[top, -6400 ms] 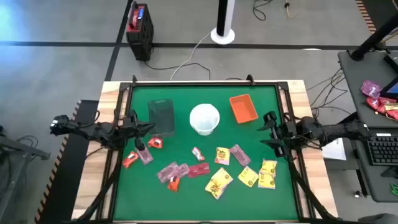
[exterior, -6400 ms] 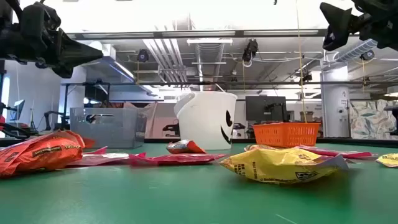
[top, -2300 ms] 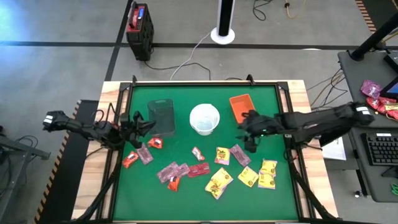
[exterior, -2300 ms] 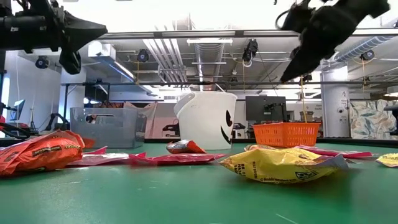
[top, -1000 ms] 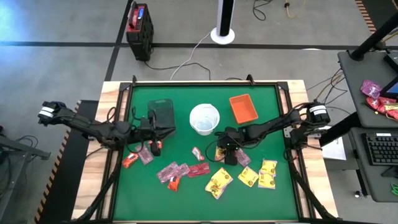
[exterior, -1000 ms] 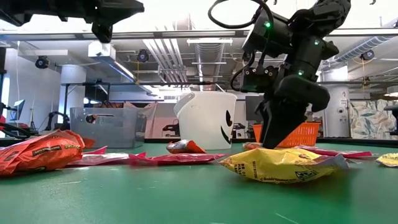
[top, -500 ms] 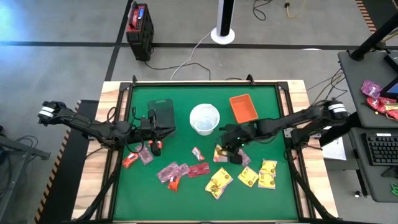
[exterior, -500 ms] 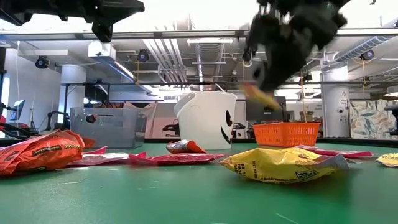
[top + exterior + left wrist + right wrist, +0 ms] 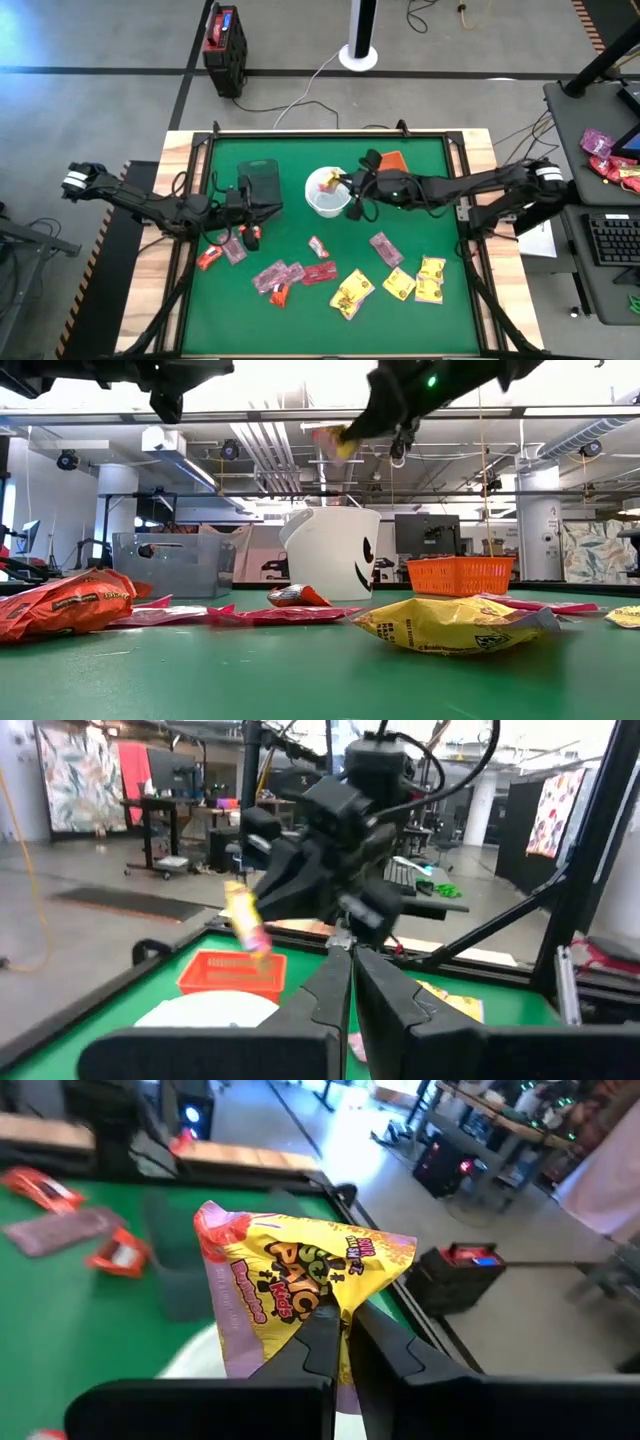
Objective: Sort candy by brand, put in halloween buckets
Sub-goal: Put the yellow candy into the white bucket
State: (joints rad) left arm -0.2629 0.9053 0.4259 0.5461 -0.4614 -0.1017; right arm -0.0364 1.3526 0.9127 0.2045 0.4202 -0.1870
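Observation:
My right gripper (image 9: 350,186) reaches in from the table's right and is shut on a yellow candy packet (image 9: 330,183), held over the white round bucket (image 9: 328,197). In the low view the packet (image 9: 335,438) hangs well above the bucket's rim (image 9: 330,512). My left gripper (image 9: 243,207) is shut and holds nothing, up in the air by the dark tub (image 9: 258,183). More candy lies flat on the green table: yellow packets (image 9: 352,290), pink ones (image 9: 278,274) and red ones (image 9: 210,258). My right gripper pinches the yellow packet between its two fingers, at a crumpled spot near the middle of one edge (image 9: 322,1302). The fingers come from the table's right, roughly level. The packet sticks out past the fingertips, lifted clear over the white bucket.
The orange tray (image 9: 396,158) stands at the far right, partly under my right arm. A pink packet (image 9: 385,248) and a small red one (image 9: 318,246) lie just on the near side of the bucket. The near strip of the table (image 9: 300,335) is bare green.
My right gripper has taken hold of a yellow packet among the candy near the table's middle, lifted it clear, and carried it up and toward the far edge until it hangs over the white bucket.

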